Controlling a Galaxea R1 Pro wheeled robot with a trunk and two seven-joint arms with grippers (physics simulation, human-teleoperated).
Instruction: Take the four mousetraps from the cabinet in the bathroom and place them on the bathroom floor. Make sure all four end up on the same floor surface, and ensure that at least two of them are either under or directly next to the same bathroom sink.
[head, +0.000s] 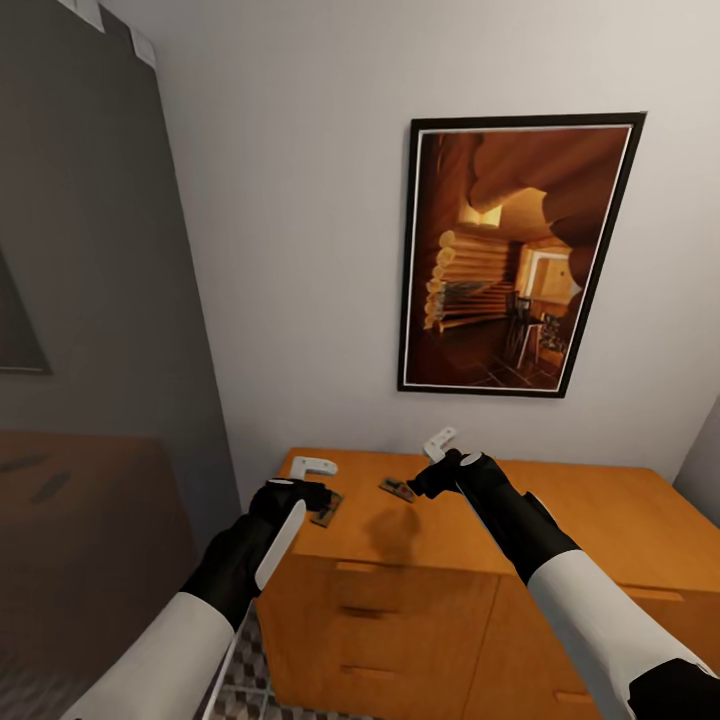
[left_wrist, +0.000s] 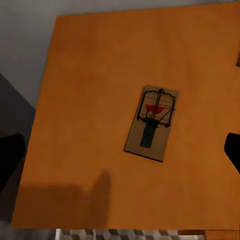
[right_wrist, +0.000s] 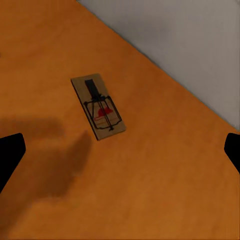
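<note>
The orange-brown cabinet (head: 590, 525) stands against the wall, its drawers shut. Two mousetraps lie flat on its top. One mousetrap (head: 326, 508) (left_wrist: 152, 122) sits near the left front corner, just beneath my left gripper (head: 318, 487) (left_wrist: 120, 155), which hovers open above it. The other mousetrap (head: 398, 489) (right_wrist: 97, 106) lies further back, just left of my right gripper (head: 425, 470) (right_wrist: 120, 152), also open and empty above the top. A strip of the cube-patterned bathroom floor (head: 240, 680) shows beside the cabinet.
A framed picture (head: 515, 255) of a log interior hangs on the white wall behind the cabinet. A grey wall panel (head: 90, 250) and a brown surface (head: 80, 520) stand to the left. The cabinet top (head: 620, 515) stretches to the right.
</note>
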